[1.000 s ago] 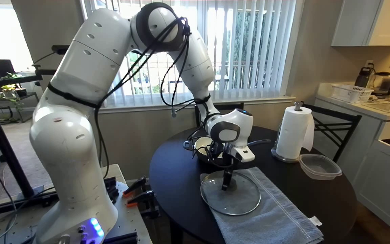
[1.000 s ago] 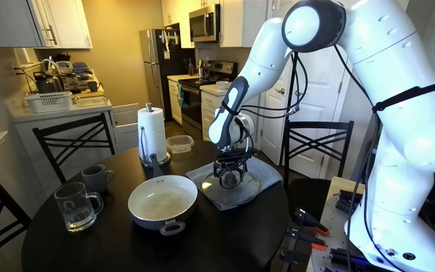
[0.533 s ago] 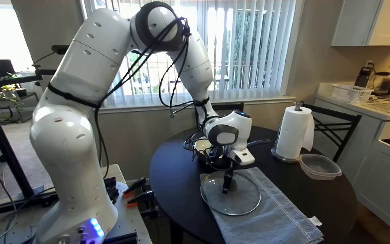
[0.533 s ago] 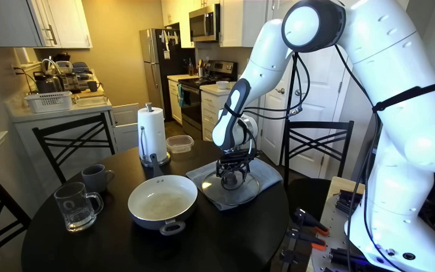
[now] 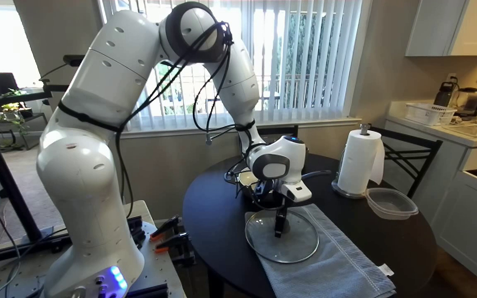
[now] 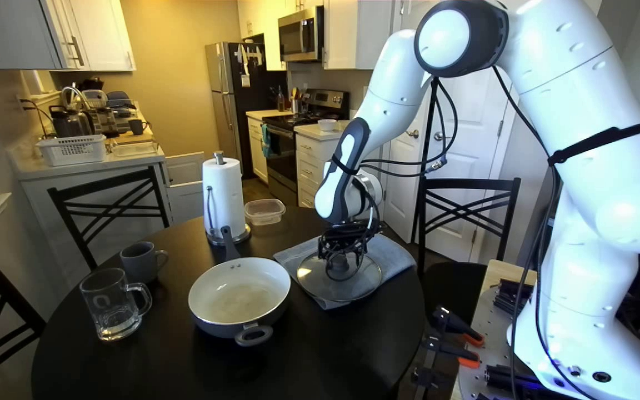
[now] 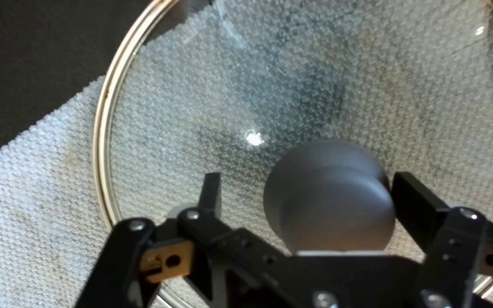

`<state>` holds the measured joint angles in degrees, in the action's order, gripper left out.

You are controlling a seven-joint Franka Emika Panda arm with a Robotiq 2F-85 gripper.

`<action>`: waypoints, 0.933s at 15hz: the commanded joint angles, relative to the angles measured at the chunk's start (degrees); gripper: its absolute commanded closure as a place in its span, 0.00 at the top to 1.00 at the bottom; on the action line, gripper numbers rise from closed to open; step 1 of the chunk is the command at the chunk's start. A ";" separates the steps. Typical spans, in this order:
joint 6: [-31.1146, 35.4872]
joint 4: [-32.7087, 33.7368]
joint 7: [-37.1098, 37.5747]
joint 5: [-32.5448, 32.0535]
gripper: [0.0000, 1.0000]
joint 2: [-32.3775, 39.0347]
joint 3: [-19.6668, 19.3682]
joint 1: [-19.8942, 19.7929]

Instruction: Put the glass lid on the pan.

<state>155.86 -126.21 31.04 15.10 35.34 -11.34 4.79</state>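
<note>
Arm [image 5: 110, 82] has edged over slightly since the earlier frames while everything on the worktop [image 6: 348, 350] sat still; the fingers [image 7: 417, 209] went with it.

Risks, big to small. Grey towel [image 5: 329, 269], below the fingers: might ride up on the lift if it sticks. Pan [image 6: 239, 294], uncovered, off to one side of the fingers: a low carry would clip it. Glass lid [image 5: 292, 246], directly under the fingers, lying flat on the towel and a bit past its edge: could tip if picked up off-axis. Fingers: spread, nothing clamped. Knob [image 7: 330, 199]: between the fingers but off-centre, hard by one (contact likely, can't confirm), clear gap to the other. Squeezing from there would probably shove the lid sideways first; smooth rounded shape may also slip if the bite is too high. I'd recentre before clamping.

Views, same order. In an exterior view the pan reads whole, down to its side loop [image 6: 253, 343]; in an exterior view the arm masks it to a slice of the inside plus the long handle [image 5: 317, 174]. Wrist view: no pan at all, so no help with placement. Flip side: only the wrist view shows the finger-to-knob gaps; both exterior views are too coarse for that.
</note>
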 commanded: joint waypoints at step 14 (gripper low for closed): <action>9.19 -4.94 0.74 0.00 1.00 -2.76 -0.23 1.72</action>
<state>163.26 -128.34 31.04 15.14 35.18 -11.19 5.38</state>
